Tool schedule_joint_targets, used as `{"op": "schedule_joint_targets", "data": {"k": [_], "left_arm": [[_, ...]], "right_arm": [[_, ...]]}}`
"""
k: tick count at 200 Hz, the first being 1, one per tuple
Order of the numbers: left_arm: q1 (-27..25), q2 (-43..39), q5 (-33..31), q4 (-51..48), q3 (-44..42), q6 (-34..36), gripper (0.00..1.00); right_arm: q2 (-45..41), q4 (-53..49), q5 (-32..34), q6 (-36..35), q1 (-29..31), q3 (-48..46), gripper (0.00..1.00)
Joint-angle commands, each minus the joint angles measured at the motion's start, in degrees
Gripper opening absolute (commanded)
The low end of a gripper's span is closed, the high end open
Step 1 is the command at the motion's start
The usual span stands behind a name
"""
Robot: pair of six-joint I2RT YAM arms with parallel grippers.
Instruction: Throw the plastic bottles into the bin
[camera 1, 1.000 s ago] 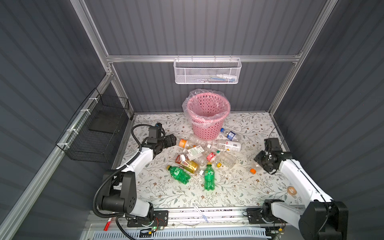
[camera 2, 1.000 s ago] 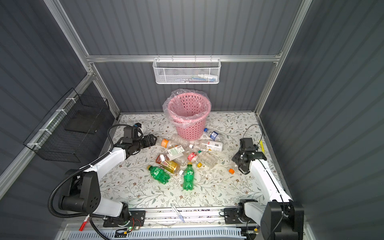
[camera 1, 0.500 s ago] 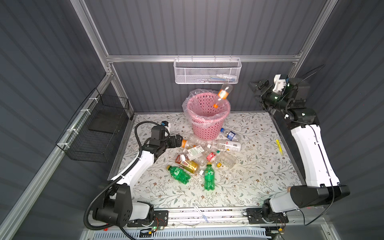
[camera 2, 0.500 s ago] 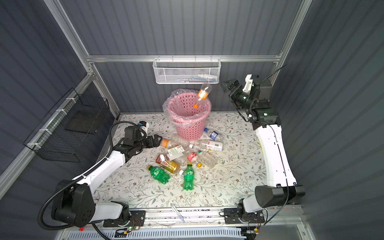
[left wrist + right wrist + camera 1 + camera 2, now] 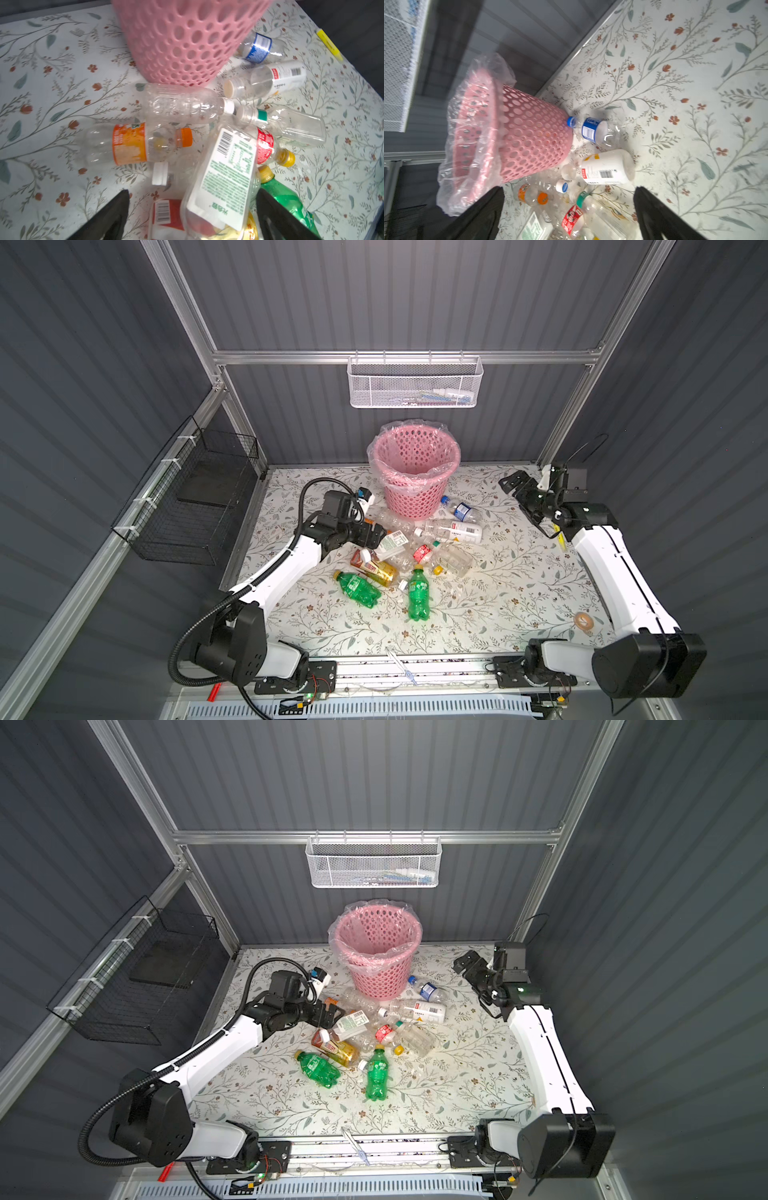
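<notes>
A round pink perforated plastic bin (image 5: 411,499), lined with a clear bag, stands upright at the back of the floral tabletop (image 5: 498,605). The plastic bottles lie on their sides in a loose heap just in front of it.

Nearest the bin's foot lies a clear bottle with a blue cap and blue label (image 5: 591,129). Beside it is a clear bottle with a white label bearing a red block and a barcode (image 5: 284,76). A clear bottle with an orange cap and orange label (image 5: 128,143) lies on the heap's left side.

Near the middle are a bottle whose white label carries dense green print and a barcode (image 5: 226,172) and a yellow-capped one with a red label and white characters (image 5: 265,145). Towards the front lie an amber tea bottle with a red label (image 5: 374,568) and two green bottles with yellow caps (image 5: 357,589) (image 5: 417,593). None of the print is sharp enough to read.

The left gripper (image 5: 192,192) hangs low over the heap. Its jaws are spread with the green-printed bottle below and ahead of the tips, unclamped. The right gripper (image 5: 569,189) is raised near the tabletop's right edge, facing the bin, with its jaws released and empty.
</notes>
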Motion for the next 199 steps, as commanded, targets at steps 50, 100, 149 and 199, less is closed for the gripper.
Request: {"op": "schedule_joint_targets", "data": {"k": [50, 100, 149, 199], "left_arm": [[-6.54, 4.66, -0.57, -4.27, 1.99, 10.57, 1.00], [-8.50, 7.99, -5.81, -1.09, 1.24, 10.17, 0.99], [-8.52, 10.70, -6.37, -1.04, 2.41, 10.00, 0.96], [-8.52, 8.61, -8.11, 2.42, 0.90, 8.70, 0.71]], "right_arm": [[-1.00, 1.30, 0.74, -4.45, -0.13, -6.44, 0.99], [-0.40, 2.53, -0.09, -5.09, -0.14, -6.96, 0.98], [-0.60, 4.00, -0.44, -4.62, -0.10, -8.49, 0.96], [-0.51, 4.67, -0.52, -4.22, -0.07, -9.33, 0.95]]}}
